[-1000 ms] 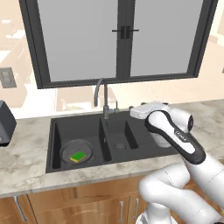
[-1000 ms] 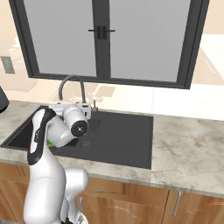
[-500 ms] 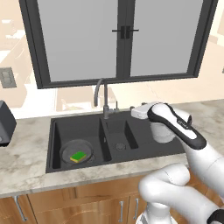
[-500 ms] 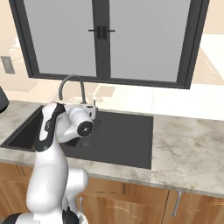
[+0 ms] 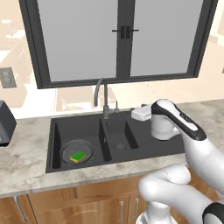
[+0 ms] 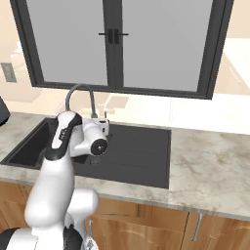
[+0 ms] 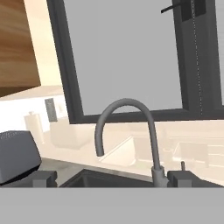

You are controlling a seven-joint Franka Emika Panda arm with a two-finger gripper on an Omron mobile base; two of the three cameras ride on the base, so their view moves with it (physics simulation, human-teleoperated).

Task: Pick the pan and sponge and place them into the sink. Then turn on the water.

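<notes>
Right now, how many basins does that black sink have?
2: a large basin on the left holding the pan and sponge, and a smaller basin beside it, right of the faucet.

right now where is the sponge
In the left base view the sponge lies green side up in the pan, which sits in the sink's large left basin, left of the faucet.

1. Marbled beige countertop (image 5: 26,157) runs along the wall over wooden cabinets.
2. Black double-basin sink (image 5: 131,148) set into it.
3. Ribbed drainboard (image 6: 141,146) forms the sink's right end.
4. Dark grey appliance (image 5: 5,122) sits far left.
</notes>
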